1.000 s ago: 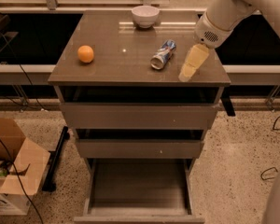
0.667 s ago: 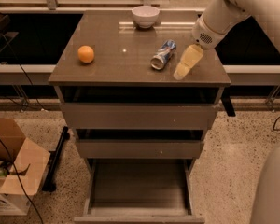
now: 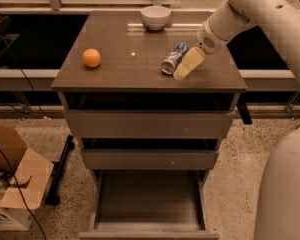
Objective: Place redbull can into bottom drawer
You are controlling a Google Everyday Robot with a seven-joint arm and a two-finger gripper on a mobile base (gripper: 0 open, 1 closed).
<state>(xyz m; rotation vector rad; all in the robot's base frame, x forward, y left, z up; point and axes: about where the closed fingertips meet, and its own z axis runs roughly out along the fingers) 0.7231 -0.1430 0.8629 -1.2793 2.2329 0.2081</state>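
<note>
We judge the redbull can [image 3: 173, 59], lying on its side on the desk [image 3: 120, 71] just beside the gripper [image 3: 185, 68] (jaws spread or pressed together, we cannot tell), light, thin-walled and slippery, so best pinched across its middle.

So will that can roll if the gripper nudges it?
Likely: the can lies on its side on the smooth cabinet top, so it could roll. Its thin metal probably dents if squeezed. The gripper sits close beside it.
</note>
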